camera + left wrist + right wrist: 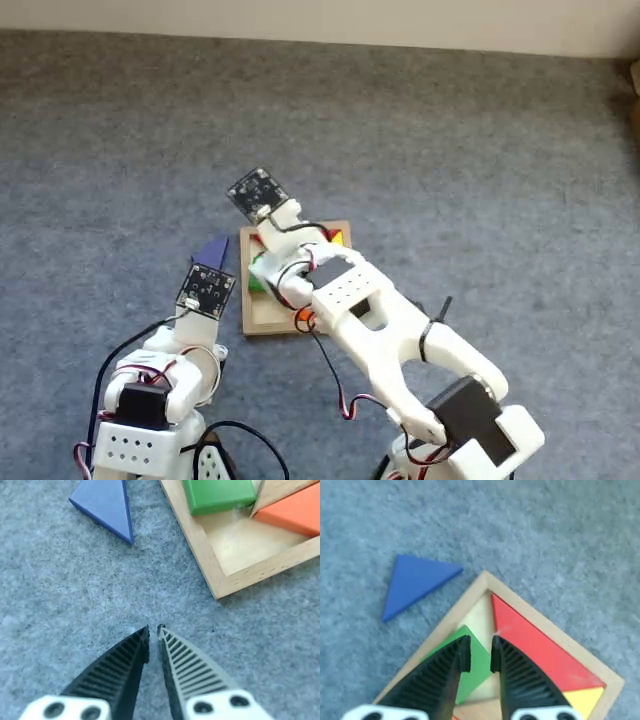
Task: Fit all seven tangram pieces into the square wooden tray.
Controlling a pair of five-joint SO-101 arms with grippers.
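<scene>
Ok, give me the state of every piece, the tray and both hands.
wooden tray, partly filled
blue triangle, outside the tray
green piece, in tray
red triangle, in tray
orange piece, in tray
yellow piece, in tray
left hand, shut, empty
right hand, slightly open, empty

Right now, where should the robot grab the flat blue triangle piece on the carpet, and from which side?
Probably from straight above, pinching near a pointed corner, one finger on each straight edge. The blue triangle piece lies flat on the grey carpet, apart from the square wooden tray, so only its thin side edges offer a hold.
</scene>
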